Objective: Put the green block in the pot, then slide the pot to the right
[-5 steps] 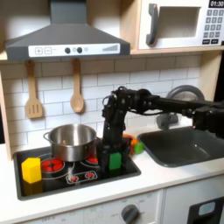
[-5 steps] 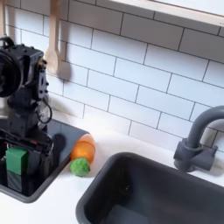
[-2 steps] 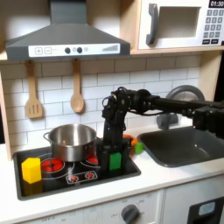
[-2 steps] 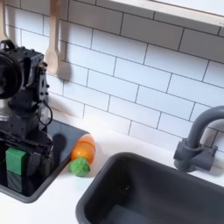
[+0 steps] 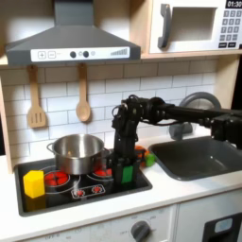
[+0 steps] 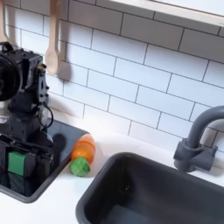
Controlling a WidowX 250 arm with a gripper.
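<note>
A WidowX gripper [image 6: 17, 163] stands nose-down over the toy stovetop [image 5: 95, 189], its black fingers [image 6: 33, 166] set on either side of the green block [image 6: 17, 162], which sits between them on the black cooktop surface; whether the pads are already pressing on the cube or are a touch apart from it cannot be told from either exterior view. In the first exterior view the block [image 5: 126, 174] lies at about four o'clock from the pot [image 5: 77, 151], near it but apart, with the arm [image 5: 175, 112] reaching in from three o'clock across the sink [image 5: 201, 157]. The vertical approach looks chosen so the cube can be lifted straight up and carried over the pot's wide mouth, which stands open and upright on the rear burner. A yellow block [image 5: 34, 182] rests at the cooktop's eight o'clock corner, well clear of the work, and in the second exterior view an orange-and-green toy carrot [image 6: 82, 153] lies on the counter just off the stovetop edge, at three o'clock from the claw. By the look of it the grasp is the step in hand, with the drop into the pot and the slide both yet to come
</note>
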